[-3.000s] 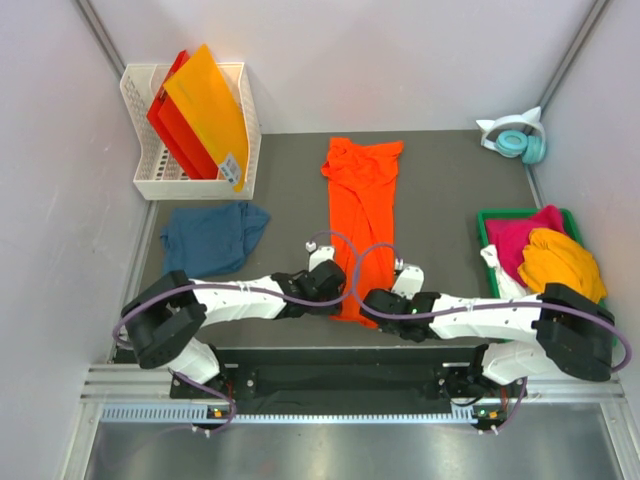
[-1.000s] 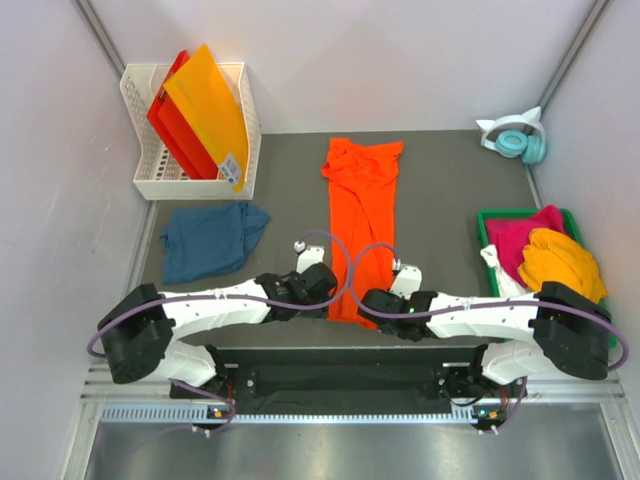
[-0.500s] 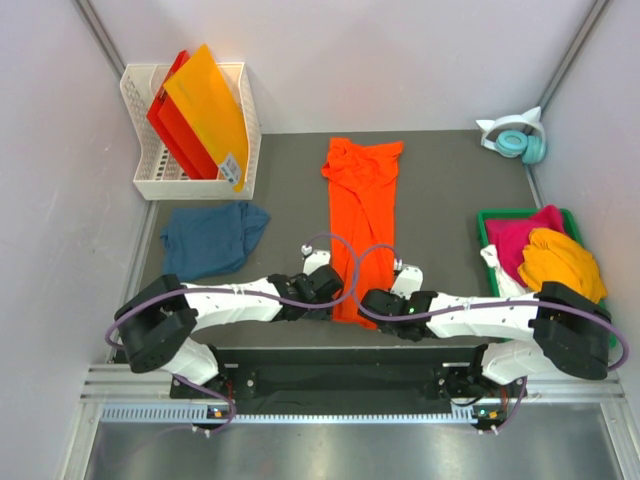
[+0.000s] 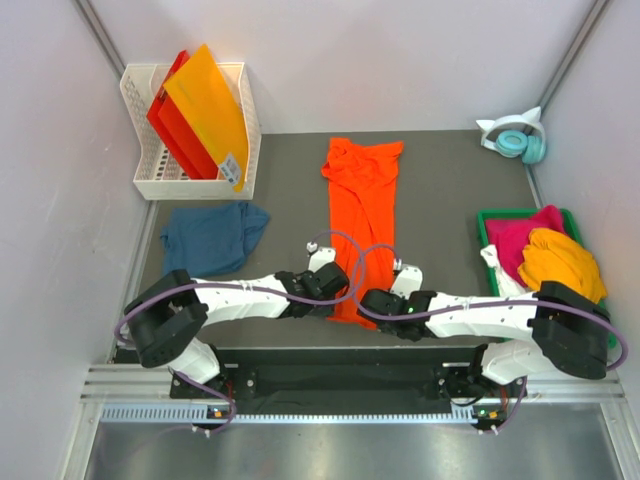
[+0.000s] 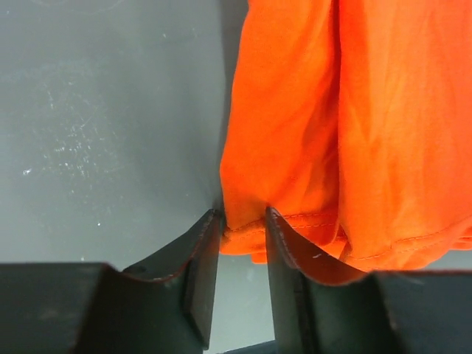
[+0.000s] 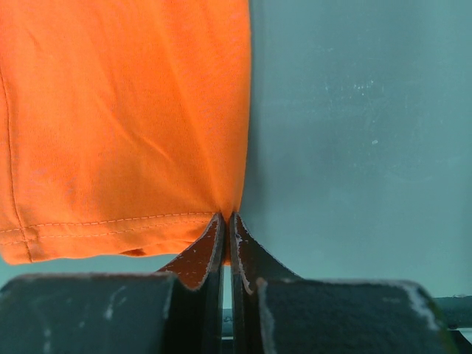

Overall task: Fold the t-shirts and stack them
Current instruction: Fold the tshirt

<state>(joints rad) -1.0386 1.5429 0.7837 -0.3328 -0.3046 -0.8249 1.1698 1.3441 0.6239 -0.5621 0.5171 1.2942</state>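
Note:
The bright orange t-shirt (image 4: pixel 362 200) lies as a long narrow strip down the middle of the table, its hem toward the arms. My left gripper (image 4: pixel 334 296) is at the hem's near-left corner. In the left wrist view its jaws (image 5: pixel 243 218) stand a little apart, with the orange t-shirt's (image 5: pixel 354 110) bunched hem corner between the tips. My right gripper (image 4: pixel 373 300) is at the near-right corner. There its jaws (image 6: pixel 226 218) are pressed together on the edge of the orange t-shirt (image 6: pixel 125 110). A dark teal-blue t-shirt (image 4: pixel 210 238) lies crumpled to the left.
A green bin (image 4: pixel 485 222) at the right holds magenta (image 4: pixel 525 235), yellow-orange (image 4: pixel 565 262) and white (image 4: pixel 497 272) shirts. A white basket (image 4: pixel 140 180) at the back left holds stiff orange and red sheets (image 4: pixel 205 110). Headphones (image 4: pixel 518 138) lie at the back right corner.
The left arm has swung right, bringing its gripper in on the hem's left corner, and its jaws have narrowed around the cloth. The right gripper has kept its hold and place.

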